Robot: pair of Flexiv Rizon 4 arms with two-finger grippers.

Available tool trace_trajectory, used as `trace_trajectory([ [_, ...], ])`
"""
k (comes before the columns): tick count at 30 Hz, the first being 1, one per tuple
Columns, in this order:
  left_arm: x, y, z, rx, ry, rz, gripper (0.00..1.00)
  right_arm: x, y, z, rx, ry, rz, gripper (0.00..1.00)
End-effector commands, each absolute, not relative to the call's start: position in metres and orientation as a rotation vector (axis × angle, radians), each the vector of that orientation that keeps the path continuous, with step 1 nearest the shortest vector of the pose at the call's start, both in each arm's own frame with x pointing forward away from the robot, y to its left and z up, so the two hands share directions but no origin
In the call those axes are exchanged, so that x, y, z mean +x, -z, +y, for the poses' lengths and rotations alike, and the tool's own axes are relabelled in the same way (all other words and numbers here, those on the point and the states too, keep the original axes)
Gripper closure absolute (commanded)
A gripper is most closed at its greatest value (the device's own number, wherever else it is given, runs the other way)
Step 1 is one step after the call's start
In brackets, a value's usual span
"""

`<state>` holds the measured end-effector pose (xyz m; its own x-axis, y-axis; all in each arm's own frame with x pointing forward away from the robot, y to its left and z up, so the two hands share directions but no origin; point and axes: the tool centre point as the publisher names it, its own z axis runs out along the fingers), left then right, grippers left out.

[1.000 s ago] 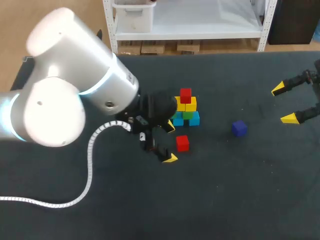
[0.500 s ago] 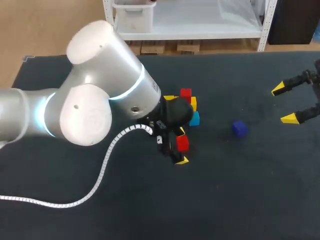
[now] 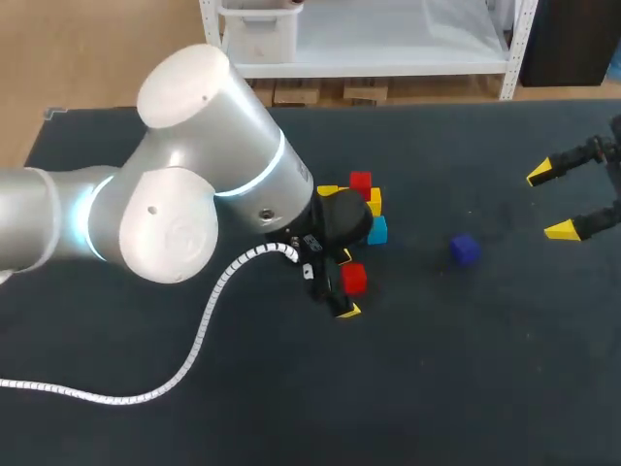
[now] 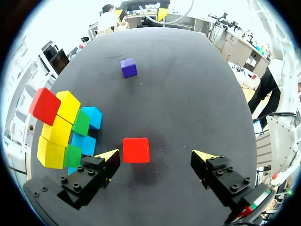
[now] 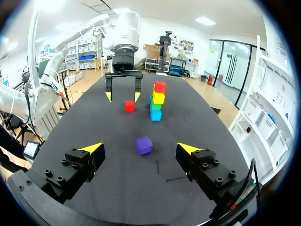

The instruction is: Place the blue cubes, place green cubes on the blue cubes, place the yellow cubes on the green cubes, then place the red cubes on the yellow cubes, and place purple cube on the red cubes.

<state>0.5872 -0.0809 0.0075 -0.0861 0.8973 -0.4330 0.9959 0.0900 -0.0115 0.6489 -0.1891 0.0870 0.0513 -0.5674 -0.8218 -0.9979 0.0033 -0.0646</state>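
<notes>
A loose red cube (image 3: pixel 354 279) (image 4: pixel 136 150) lies on the dark table between the open fingers of my left gripper (image 3: pixel 347 283) (image 4: pixel 156 155), nearer one fingertip (image 4: pixel 109 155); neither finger touches it. Just beyond stands the stack (image 3: pixel 369 209) (image 4: pixel 66 132): blue cubes (image 4: pixel 85 142) at the base, green cubes (image 4: pixel 81 123), yellow cubes (image 4: pixel 57 130), and one red cube (image 3: pixel 361 182) (image 4: pixel 44 106) on top. My left wrist hides part of it in the head view. A purple cube (image 3: pixel 465 249) (image 5: pixel 144 145) lies alone to the right. My right gripper (image 3: pixel 551 202) (image 5: pixel 140 148) hangs open at the far right, empty.
My left arm's white cable (image 3: pixel 184 349) loops over the table's near left part. In the right wrist view my left gripper (image 5: pixel 123 96) stands over the loose red cube (image 5: pixel 129 106), next to the stack (image 5: pixel 156 101).
My left arm swung right and its gripper came down around the loose red cube, covering more of the stack. The right arm and all cubes stayed put.
</notes>
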Motion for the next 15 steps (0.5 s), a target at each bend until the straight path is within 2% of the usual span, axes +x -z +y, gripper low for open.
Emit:
trace_trajectory([
  [1, 0.5922, -0.0064, -0.0827, 1.87, 0.432, 2.073, 0.0, 0.6494, -0.0867, -0.1888, -1.646, -0.799, 1.595, 0.0],
  [6, 0.5971, -0.0085, -0.0844, 1.871, 0.419, 2.071, 0.01, 0.6494, -0.0867, -0.1888, -1.646, -0.799, 1.595, 0.0],
  [10, 0.5988, -0.0074, -0.0842, 1.869, 0.416, 2.076, 0.11, 0.6494, -0.0867, -0.1888, -1.646, -0.799, 1.595, 0.0],
  [12, 0.5992, -0.0068, -0.0841, 1.869, 0.412, 2.078, 0.24, 0.6494, -0.0867, -0.1888, -1.646, -0.799, 1.595, 0.0],
  [15, 0.6001, -0.0059, -0.084, 1.868, 0.413, 2.079, 0.32, 0.6494, -0.0867, -0.1888, -1.646, -0.799, 1.595, 0.0],
])
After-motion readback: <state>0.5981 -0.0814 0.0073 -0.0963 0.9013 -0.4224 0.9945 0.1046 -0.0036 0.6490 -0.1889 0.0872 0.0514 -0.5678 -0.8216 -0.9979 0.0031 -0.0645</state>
